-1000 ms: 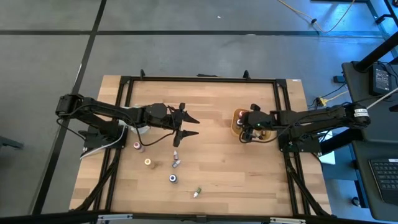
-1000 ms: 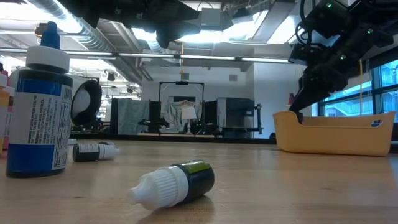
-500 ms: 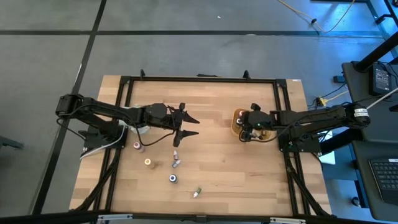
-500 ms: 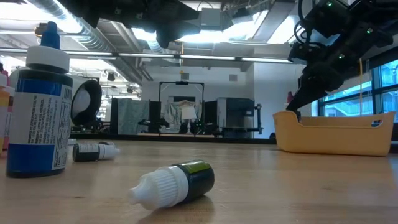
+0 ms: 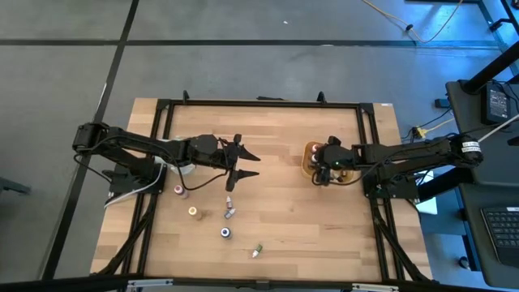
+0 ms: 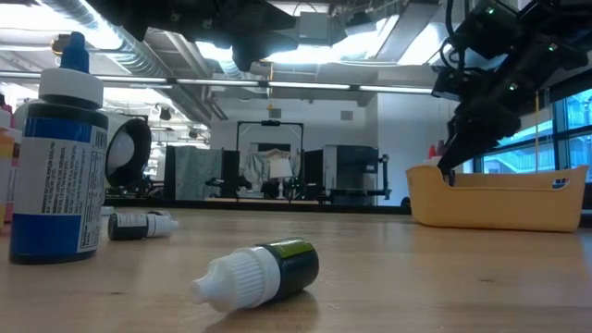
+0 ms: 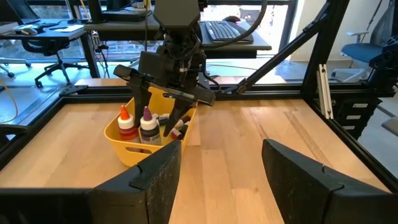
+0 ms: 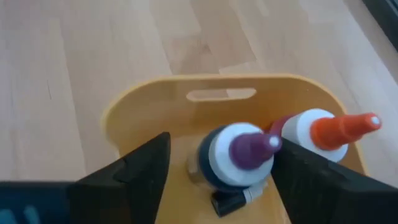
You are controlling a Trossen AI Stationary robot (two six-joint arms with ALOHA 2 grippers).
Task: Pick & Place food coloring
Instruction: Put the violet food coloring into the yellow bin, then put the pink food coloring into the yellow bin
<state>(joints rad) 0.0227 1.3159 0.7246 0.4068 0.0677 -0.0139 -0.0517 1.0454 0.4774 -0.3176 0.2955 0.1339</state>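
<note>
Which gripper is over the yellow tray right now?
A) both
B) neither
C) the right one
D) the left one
C: the right gripper hangs open over the yellow tray, above the purple-capped bottle, while the left gripper waits mid-table.

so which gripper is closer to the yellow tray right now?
Right. The right gripper hangs open directly over the tray, above the bottles standing in it. The left gripper, also open, hovers mid-table, well to the tray's left.
</note>
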